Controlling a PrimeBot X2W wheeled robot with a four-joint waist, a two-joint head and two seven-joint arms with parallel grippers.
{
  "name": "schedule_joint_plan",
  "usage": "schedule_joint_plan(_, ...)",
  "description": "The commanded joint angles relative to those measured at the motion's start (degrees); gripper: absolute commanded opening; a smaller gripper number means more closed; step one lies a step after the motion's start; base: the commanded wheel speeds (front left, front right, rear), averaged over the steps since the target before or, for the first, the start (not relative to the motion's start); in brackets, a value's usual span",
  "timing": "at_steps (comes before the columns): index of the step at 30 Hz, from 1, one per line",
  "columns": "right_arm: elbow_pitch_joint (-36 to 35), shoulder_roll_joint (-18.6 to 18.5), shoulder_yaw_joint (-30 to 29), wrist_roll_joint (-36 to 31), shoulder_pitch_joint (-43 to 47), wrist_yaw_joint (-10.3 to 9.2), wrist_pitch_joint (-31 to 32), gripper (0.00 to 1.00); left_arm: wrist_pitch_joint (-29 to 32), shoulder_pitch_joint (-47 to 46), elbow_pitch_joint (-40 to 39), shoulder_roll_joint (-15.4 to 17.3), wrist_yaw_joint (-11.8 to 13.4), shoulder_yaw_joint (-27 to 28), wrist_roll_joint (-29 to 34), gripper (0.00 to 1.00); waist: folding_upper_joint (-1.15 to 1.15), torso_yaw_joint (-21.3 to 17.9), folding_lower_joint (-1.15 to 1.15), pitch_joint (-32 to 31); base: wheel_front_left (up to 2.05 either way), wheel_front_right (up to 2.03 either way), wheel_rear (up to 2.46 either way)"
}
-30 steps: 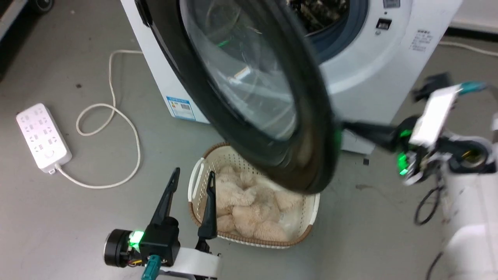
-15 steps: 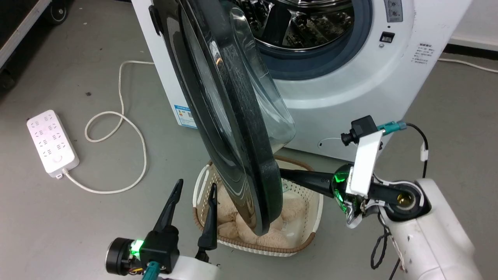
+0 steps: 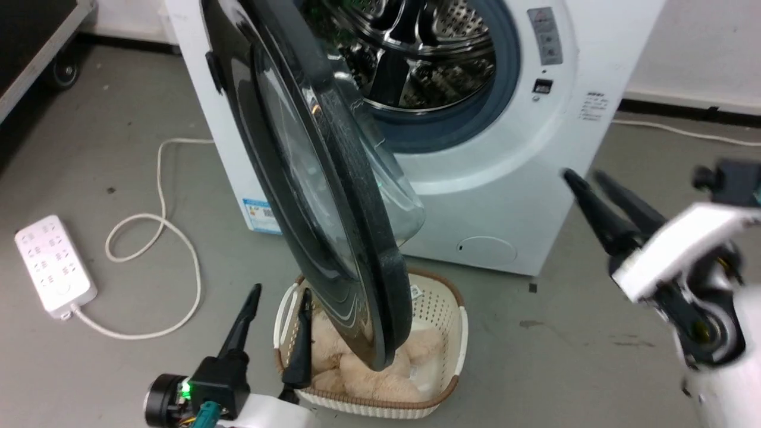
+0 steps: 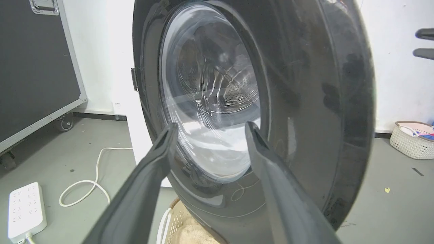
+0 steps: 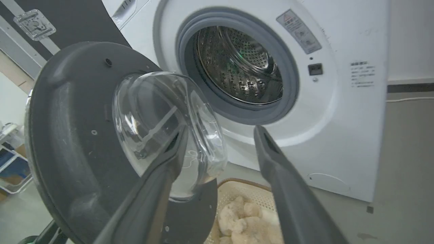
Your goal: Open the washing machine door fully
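Right gripper [image 3: 582, 175] first: its two dark fingers stood spread, nothing between them, out at three o'clock in the head view, tips aimed toward ten o'clock and well clear of the machine. Over to the left gripper [image 3: 280, 289], down at seven o'clock: fingers also apart and empty, pointing to twelve, one of them crossing the rim of the laundry basket [image 3: 461, 324] in that view. Its wrist camera looked straight at the door's glossy outer face, not touching it.

And the washing machine door [image 3: 357, 238] stood swung out from the washing machine [image 3: 505, 196], hinged at ten o'clock and seen nearly edge-on. Its black face was turned toward the left gripper and its clear glass bowl bulged back toward the steel drum [image 3: 416, 59], which lay open at twelve. The door's lower edge hung over the basket at six o'clock, beige fluffy pieces [image 3: 357, 383] piled inside. A white power strip [image 3: 53, 264] lay on the grey floor at nine.
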Motion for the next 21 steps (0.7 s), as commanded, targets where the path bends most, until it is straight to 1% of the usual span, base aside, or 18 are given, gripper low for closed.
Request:
schedule_joint_plan(1,-0.14,-0.77,-0.43,-2.7,2.79,0.03,-2.8,1.0,-0.3,0.59,0.27,0.28,-0.37,0.54,-0.19,1.0,0.0,-1.17,0.0,-1.25,0.0,0.0,0.0)
schedule_joint_plan(4,-2.91,-3.58,0.4,-12.59,5.99,0.03,-10.46,1.0,-0.3,0.89,0.36,0.3,-0.89,1.86,-0.81,1.0,0.0,-2.32,0.0,-2.1,0.0,0.0,0.0)
schedule_joint_plan(5,-4.78,-4.31,0.09,-18.38,8.52,0.03,-15.09,1.0,-0.3,1.19,0.67,0.37,-1.41,2.46,-1.11,1.0,0.0,-3.03,0.0,-2.56,0.0,0.0,0.0)
schedule_joint_plan(7,-6.58,-4.17,-0.98,-24.14,11.17,0.03,-18.98,1.0,-0.3,1.41,1.14,0.48,-1.89,2.85,-1.26,1.0,0.0,-3.75,0.0,-2.88,0.0,0.0,0.0)
schedule_joint_plan(9,-8.41,-2.76,-2.82,-29.1,13.86,0.03,-22.31,1.0,-0.3,1.47,1.23,0.48,-2.01,3.19,-1.23,1.0,0.0,-4.33,0.0,-3.0,0.0,0.0,0.0)
schedule_joint_plan(13,-11.24,2.0,-6.18,-36.61,19.65,0.03,-26.73,1.0,-0.3,1.8,1.21,0.41,-2.05,3.67,-1.37,1.0,0.0,-5.15,0.0,-3.27,0.0,0.0,0.0)
schedule_joint_plan(17,-11.91,7.47,-8.99,-40.03,25.14,0.03,-28.19,1.0,-0.3,2.68,0.78,0.3,-1.45,3.61,-1.24,1.0,0.0,-5.75,0.0,-3.55,0.0,0.0,0.0)
schedule_joint_plan(21,-10.75,9.61,-9.65,-41.51,28.64,0.03,-28.35,1.0,-0.3,3.29,0.72,0.23,-1.16,3.47,-1.19,1.0,0.0,-5.99,0.0,-3.31,0.0,0.0,0.0)
